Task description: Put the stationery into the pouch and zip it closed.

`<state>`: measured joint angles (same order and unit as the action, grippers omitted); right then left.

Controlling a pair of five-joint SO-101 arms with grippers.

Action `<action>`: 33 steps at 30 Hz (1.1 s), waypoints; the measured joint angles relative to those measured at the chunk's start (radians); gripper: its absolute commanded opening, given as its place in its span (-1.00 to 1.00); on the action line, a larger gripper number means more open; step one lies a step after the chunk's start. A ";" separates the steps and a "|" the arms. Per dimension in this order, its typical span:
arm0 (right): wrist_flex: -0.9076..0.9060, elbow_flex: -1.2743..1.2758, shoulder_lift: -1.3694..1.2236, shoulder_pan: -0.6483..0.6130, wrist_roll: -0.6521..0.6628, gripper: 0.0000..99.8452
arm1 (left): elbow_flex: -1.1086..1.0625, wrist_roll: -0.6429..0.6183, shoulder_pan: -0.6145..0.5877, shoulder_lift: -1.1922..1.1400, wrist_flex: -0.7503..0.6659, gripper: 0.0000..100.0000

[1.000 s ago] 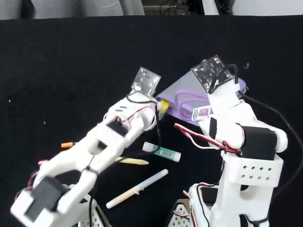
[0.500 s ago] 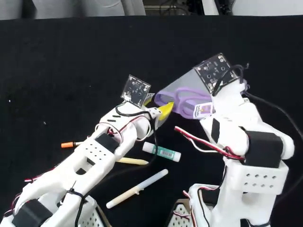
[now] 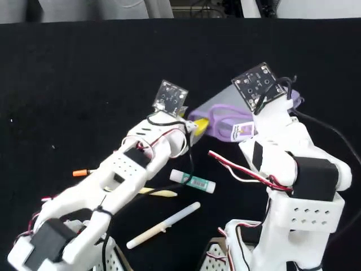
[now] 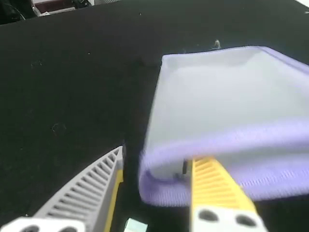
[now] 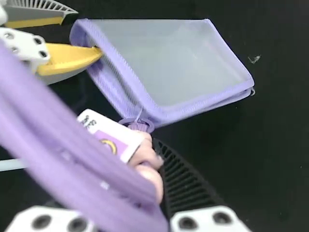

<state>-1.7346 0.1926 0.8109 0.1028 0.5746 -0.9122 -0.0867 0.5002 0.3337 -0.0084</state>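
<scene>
- One pouch (image 3: 217,104), high view: grey mesh, lilac edging, lying mid-way across the table (image 3: 67,68).
- Left wrist view: left gripper (image 4: 154,159) spread, yellow finger inside pouch mouth.
- Right wrist view: right gripper (image 5: 145,166) clamped on pouch's lilac band.

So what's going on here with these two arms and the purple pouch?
The right gripper holds the pouch by its purple strap. The left gripper is open, its yellow finger inside the pouch's mouth. A glue stick, a long pen, an orange-capped piece and a pale yellow piece lie on the table, not yet packed.
</scene>
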 measured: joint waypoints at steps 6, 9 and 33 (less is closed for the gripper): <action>0.000 0.000 0.060 0.000 0.000 -0.98 | 0.028 0.000 0.000 -0.049 0.000 -0.57; 0.000 0.000 0.126 -0.002 0.000 -0.98 | 0.028 0.000 0.000 -0.049 0.000 -0.57; 0.000 0.060 0.233 -0.002 0.055 -0.66 | 0.069 -0.051 0.023 -0.049 0.000 -0.94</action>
<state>-1.7346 0.2524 1.0441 0.1013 0.6299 -0.8431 -0.1373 0.5232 0.2846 -0.0084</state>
